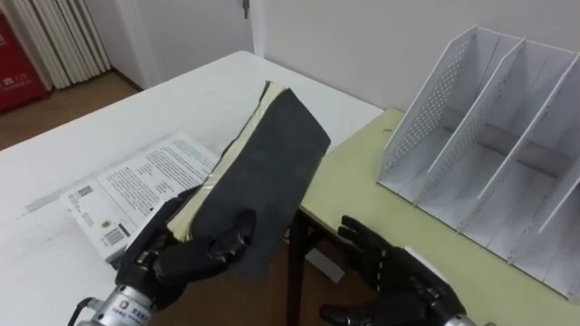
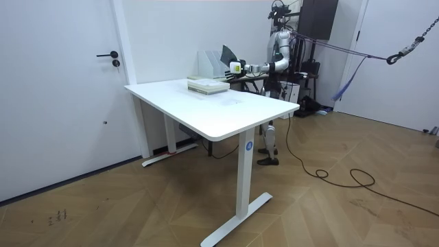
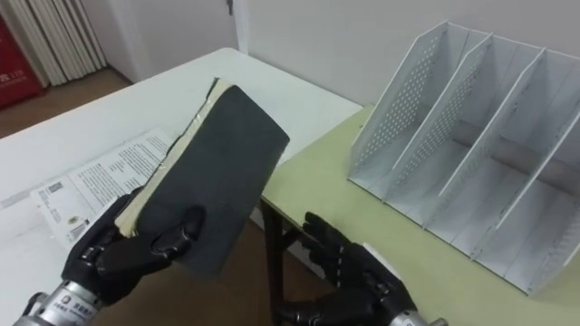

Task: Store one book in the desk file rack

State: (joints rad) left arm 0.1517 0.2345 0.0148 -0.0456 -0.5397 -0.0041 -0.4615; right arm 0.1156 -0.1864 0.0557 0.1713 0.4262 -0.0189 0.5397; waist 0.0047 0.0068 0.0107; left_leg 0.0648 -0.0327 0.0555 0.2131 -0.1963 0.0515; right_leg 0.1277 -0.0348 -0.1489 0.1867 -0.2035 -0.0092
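The left robot hand (image 1: pixel 186 258) clamps the dark grey-covered, cream-paged book (image 1: pixel 263 172) by its lower end, aloft beside the pale green tabletop (image 1: pixel 358 181). The right robot hand (image 1: pixel 399 281) hovers spread. It seems best to turn the book upright (parallel to the dividers) before lowering it into the white perforated file rack (image 1: pixel 489 145). Counted: one held book, one white printed book (image 1: pixel 136 186) lying flat, one rack.

Matt dark-covered book (image 1: pixel 263 172); perforated white rack (image 1: pixel 489 154); glossy white table (image 1: pixel 136 118).

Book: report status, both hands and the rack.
Left hand shut on book, held up short of file rack. Right hand open, low by green desk. Path to rack unobstructed.
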